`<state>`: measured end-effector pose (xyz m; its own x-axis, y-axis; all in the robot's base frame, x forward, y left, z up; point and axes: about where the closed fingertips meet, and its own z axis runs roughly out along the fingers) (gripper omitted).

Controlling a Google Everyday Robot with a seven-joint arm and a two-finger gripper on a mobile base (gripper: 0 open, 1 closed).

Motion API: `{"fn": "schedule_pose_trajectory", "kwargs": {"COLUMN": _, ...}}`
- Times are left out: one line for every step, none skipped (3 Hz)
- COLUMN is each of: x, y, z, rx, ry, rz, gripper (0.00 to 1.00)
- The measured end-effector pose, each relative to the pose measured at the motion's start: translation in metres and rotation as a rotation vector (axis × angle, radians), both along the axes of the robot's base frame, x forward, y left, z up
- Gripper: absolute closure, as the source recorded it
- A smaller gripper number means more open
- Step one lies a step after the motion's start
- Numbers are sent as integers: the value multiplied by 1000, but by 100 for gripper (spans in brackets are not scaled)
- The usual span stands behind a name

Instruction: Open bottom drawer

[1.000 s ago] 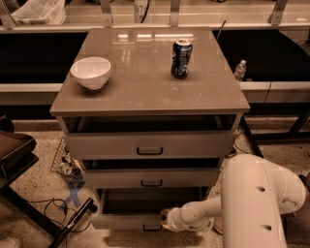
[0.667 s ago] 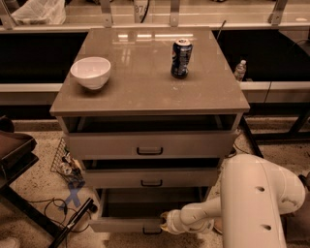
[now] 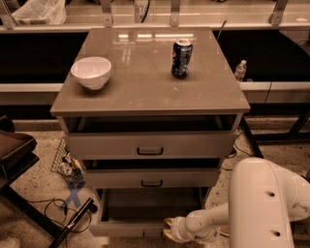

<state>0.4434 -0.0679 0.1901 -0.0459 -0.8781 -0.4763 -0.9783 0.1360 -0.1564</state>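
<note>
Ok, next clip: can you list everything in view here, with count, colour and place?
cabinet: one, grey-beige, three drawers, centre of view
top drawer: one, grey-beige, black handle, highest tier
middle drawer: one, grey-beige, black handle, middle tier
bottom drawer: one, grey-beige, lowest tier, pulled out with its inside showing
bowl: one, white, cabinet top, left side
soda can: one, dark blue, upright on the cabinet top, right of centre
bottle: one, clear, ledge behind the cabinet's right edge
plastic bag: one, whitish, back counter, top left
cables: dark, floor left of the cabinet
arm: one, white, lower right
gripper: one, pale, at the bottom drawer's front
</note>
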Motion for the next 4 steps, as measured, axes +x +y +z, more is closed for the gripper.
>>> {"fn": "schedule_pose_trajectory", "kwargs": {"x": 1, "y": 2, "z": 0, "rx": 0, "ry": 0, "rz": 0, "gripper": 100}}
{"fn": "schedule_pose_trajectory", "kwargs": {"x": 1, "y": 2, "z": 0, "rx": 0, "ry": 0, "rz": 0, "gripper": 100}}
{"fn": "schedule_pose_trajectory", "kwargs": {"x": -28, "y": -8, "z": 4, "rx": 9, "ry": 29, "rz": -18, "gripper": 100}}
{"fn": "schedule_pose_trajectory", "kwargs": {"x": -28, "y": -8, "z": 4, "rx": 9, "ry": 29, "rz": -18, "gripper": 100}}
